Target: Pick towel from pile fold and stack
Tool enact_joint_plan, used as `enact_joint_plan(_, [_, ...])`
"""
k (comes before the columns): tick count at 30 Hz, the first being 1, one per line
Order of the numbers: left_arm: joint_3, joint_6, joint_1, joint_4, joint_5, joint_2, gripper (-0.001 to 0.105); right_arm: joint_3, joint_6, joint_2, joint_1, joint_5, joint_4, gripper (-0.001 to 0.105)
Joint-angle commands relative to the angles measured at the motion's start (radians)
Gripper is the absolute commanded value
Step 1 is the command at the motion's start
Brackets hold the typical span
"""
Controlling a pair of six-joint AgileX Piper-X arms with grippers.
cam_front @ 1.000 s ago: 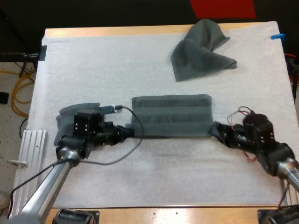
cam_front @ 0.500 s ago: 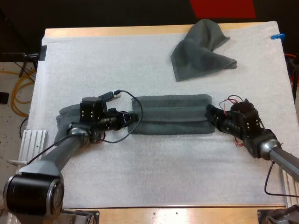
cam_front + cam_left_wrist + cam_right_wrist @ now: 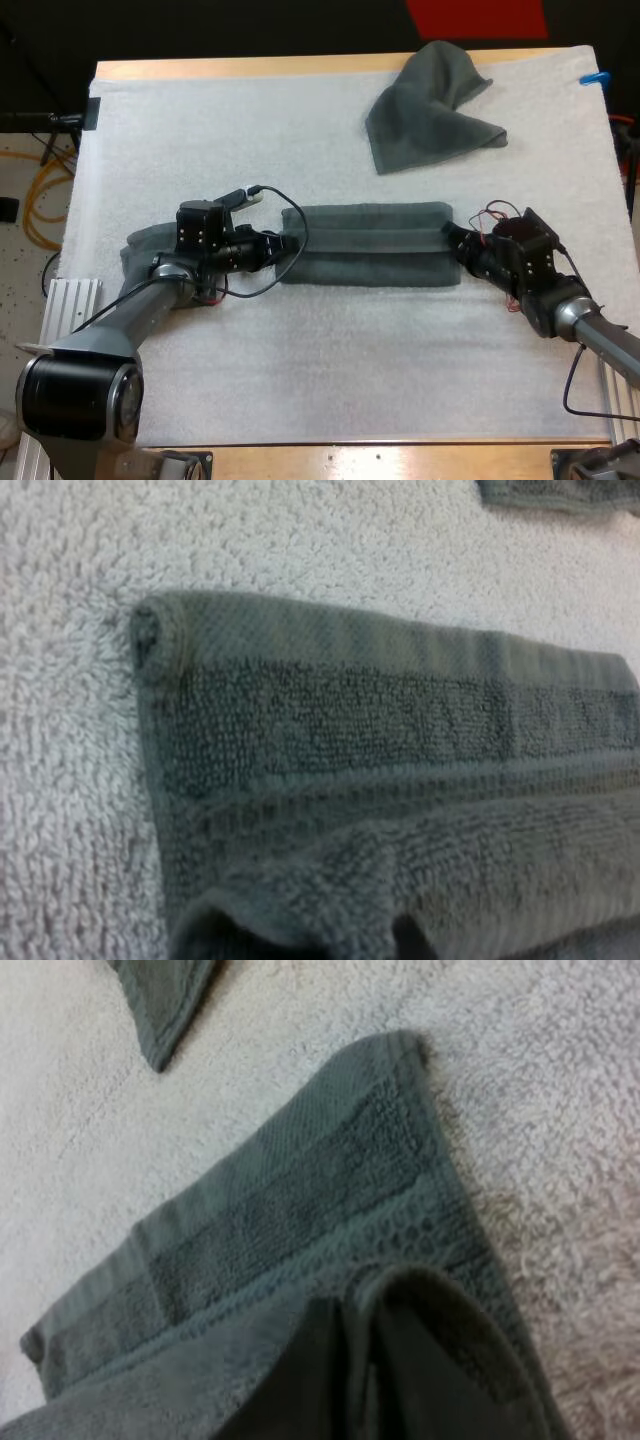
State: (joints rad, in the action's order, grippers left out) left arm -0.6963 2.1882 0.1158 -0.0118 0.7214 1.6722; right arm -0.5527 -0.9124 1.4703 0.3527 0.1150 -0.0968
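A dark grey-green towel [image 3: 365,245] lies as a long folded band across the middle of the white mat [image 3: 300,370]. My left gripper [image 3: 283,247] is shut on its left end, and my right gripper [image 3: 452,243] is shut on its right end. In the left wrist view the towel [image 3: 380,730] shows its folded far edge, with the near layer bunched up and lifted close by. In the right wrist view the towel [image 3: 300,1210] wraps over my dark fingers [image 3: 315,1370]. A crumpled towel [image 3: 430,105] sits at the back right of the mat.
Another grey-green towel [image 3: 140,255] lies flat under my left arm near the mat's left edge. A corner of the crumpled towel [image 3: 165,1000] lies beyond the right end of the folded one. A metal rail [image 3: 70,310] sits off the mat's left side.
Both grippers have carried the towel's near edge away from me over the rest, so the band is narrower. In the last half second they moved only slightly.
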Motion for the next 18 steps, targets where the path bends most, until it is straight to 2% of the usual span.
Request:
enact_joint_plan(1, [-0.009, -0.001, 0.001, 0.027, 0.001, -0.004, 0.016, -0.008, -0.012, -0.001, -0.001, -0.008, -0.013, 0.017])
enact_joint_plan(2, [-0.012, -0.001, 0.001, 0.032, 0.001, -0.004, 0.018, -0.008, -0.012, -0.001, -0.001, -0.008, -0.018, 0.02])
enact_joint_plan(4, [-0.034, -0.001, 0.001, 0.047, 0.001, -0.004, 0.032, -0.008, -0.012, -0.001, -0.001, -0.008, -0.062, 0.037])
enact_joint_plan(7, [-0.089, -0.001, 0.001, 0.047, 0.013, -0.006, 0.051, -0.01, -0.012, -0.001, -0.018, -0.002, -0.167, 0.053])
enact_joint_plan(9, [-0.127, -0.001, 0.001, 0.047, 0.034, -0.006, 0.057, -0.019, -0.025, -0.001, -0.035, 0.001, -0.231, 0.054])
enact_joint_plan(11, [-0.17, -0.001, 0.001, 0.047, 0.064, -0.006, 0.058, -0.04, -0.074, -0.001, -0.049, 0.007, -0.275, 0.054])
enact_joint_plan(13, [-0.211, -0.008, 0.001, 0.037, 0.075, -0.027, 0.058, -0.079, -0.168, -0.009, -0.063, 0.048, -0.284, 0.054])
enact_joint_plan(15, [-0.224, -0.028, 0.001, 0.026, 0.072, -0.066, 0.058, -0.116, -0.229, -0.026, -0.069, 0.086, -0.253, 0.054])
enact_joint_plan(18, [-0.225, -0.096, 0.001, -0.026, 0.01, -0.158, 0.058, -0.174, -0.354, -0.082, -0.069, 0.092, -0.114, 0.054])
